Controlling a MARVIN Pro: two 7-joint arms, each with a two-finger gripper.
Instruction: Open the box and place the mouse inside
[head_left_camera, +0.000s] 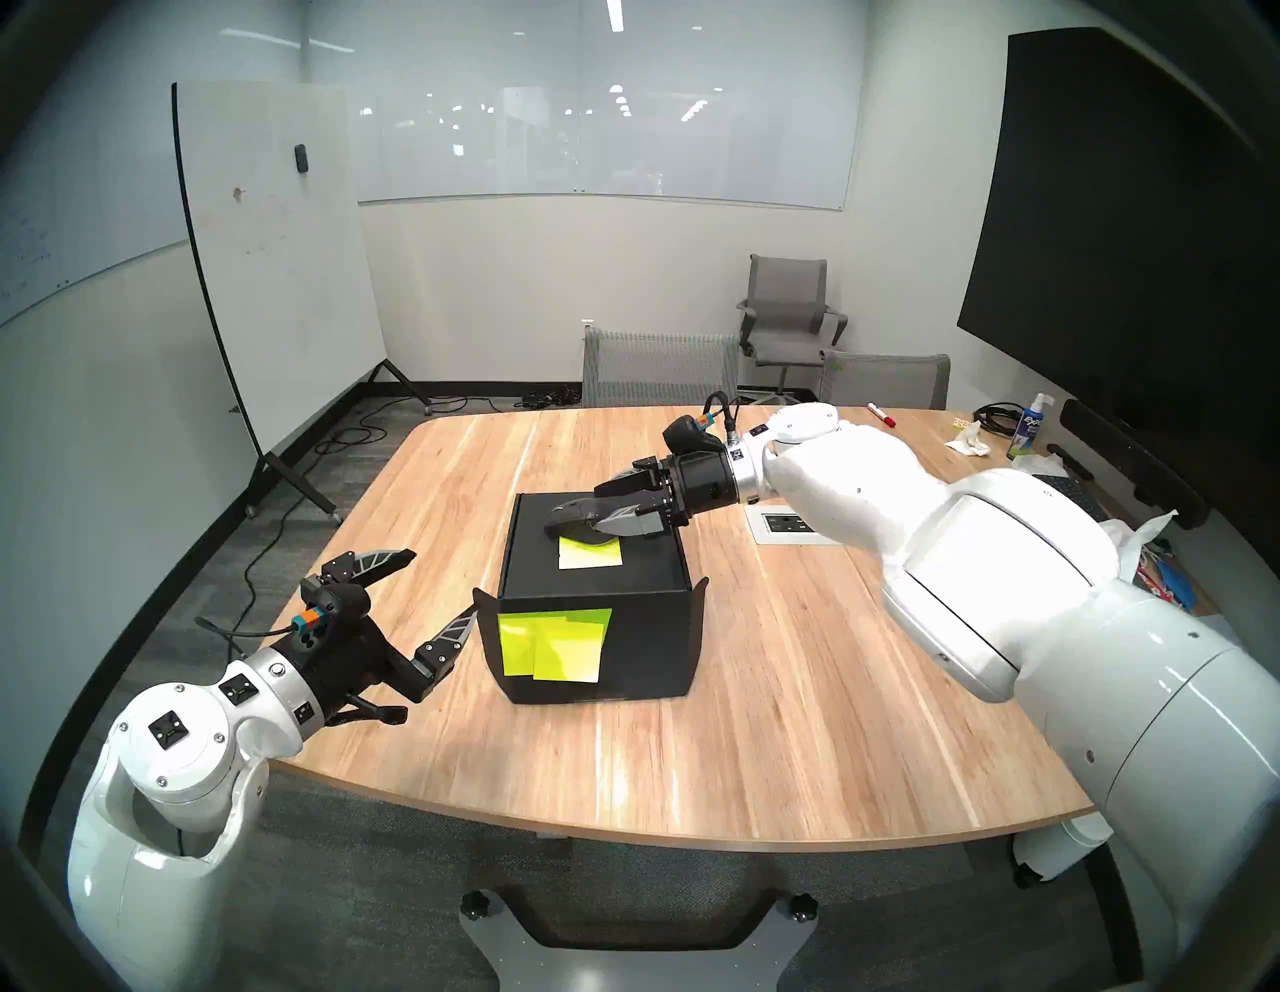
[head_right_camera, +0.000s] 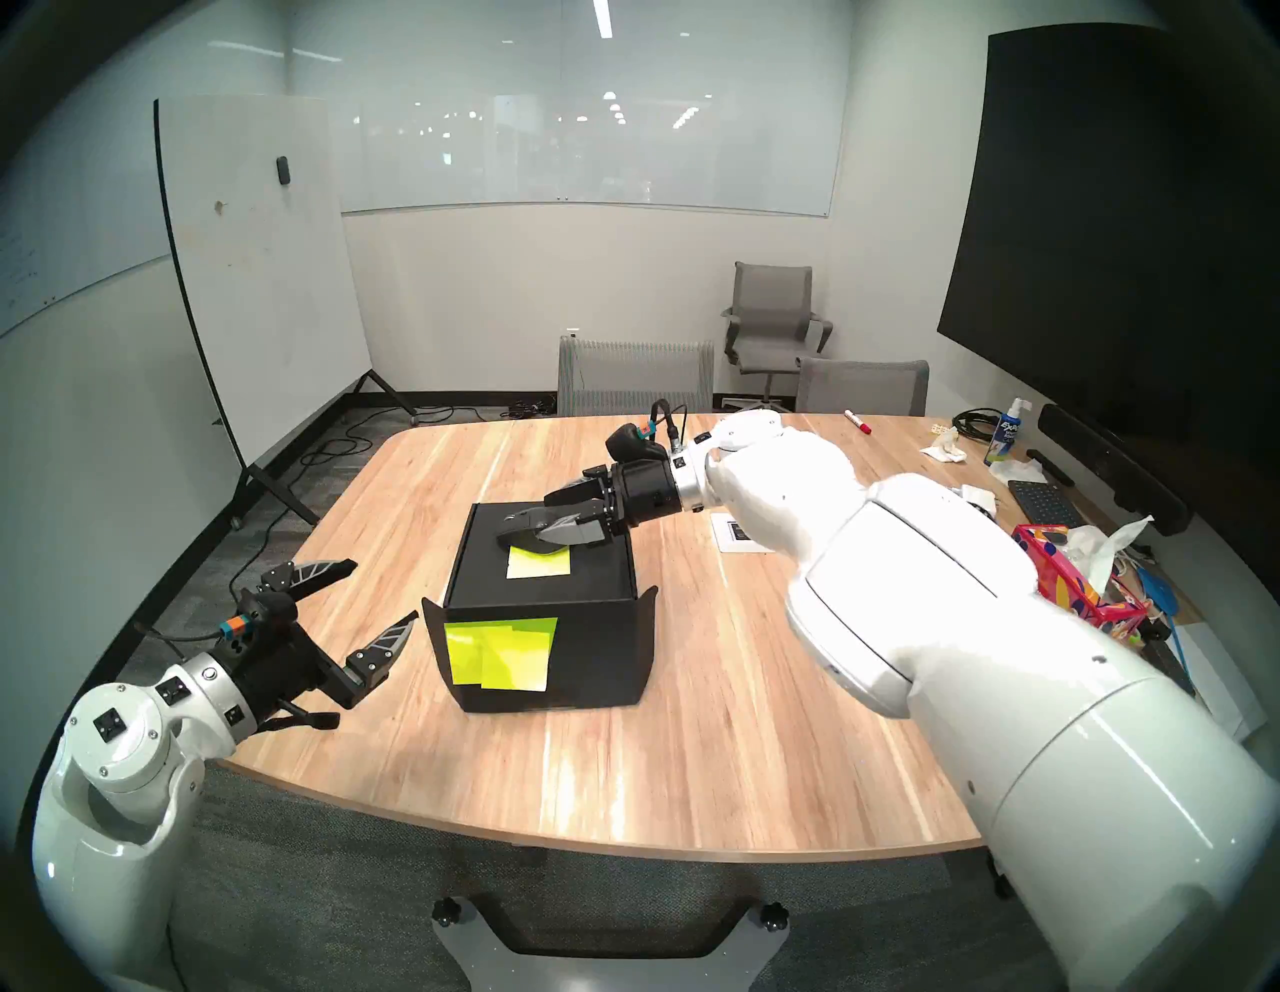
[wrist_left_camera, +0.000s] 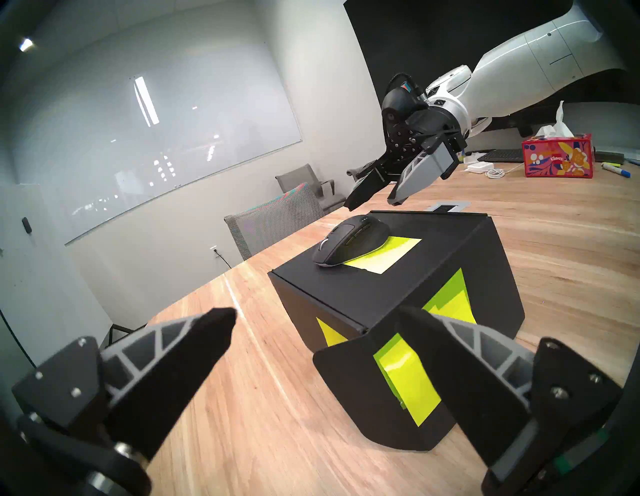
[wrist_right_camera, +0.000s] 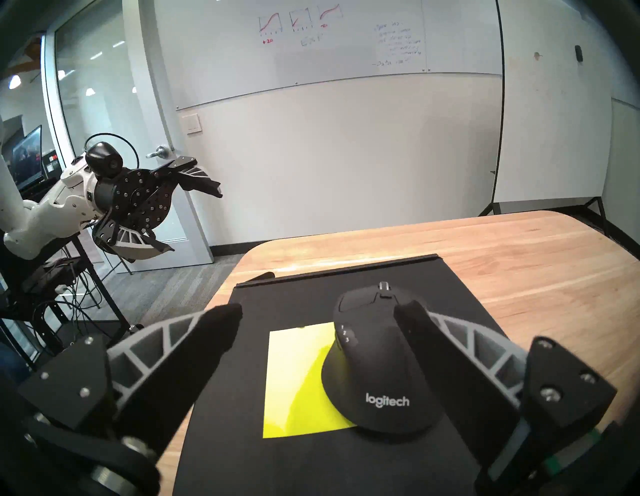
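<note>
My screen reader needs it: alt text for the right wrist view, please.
A black sculpted Logitech mouse sits on the closed lid of a matte black cardboard box, partly over a neon yellow-green sticky note. The open right claw hangs above it; the left claw hovers beyond.

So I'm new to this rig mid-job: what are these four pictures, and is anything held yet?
Two pictures come from the robot's head, looking down at the wooden table. The other two come from a camera on each wrist, with that gripper's own fingers at the bottom corners. The black box stands closed, and the mouse lies on its lid, partly on a yellow sticky note. The right gripper hangs open over the mouse, gripping nothing. The left gripper waits open beside the box, also empty.
</note>
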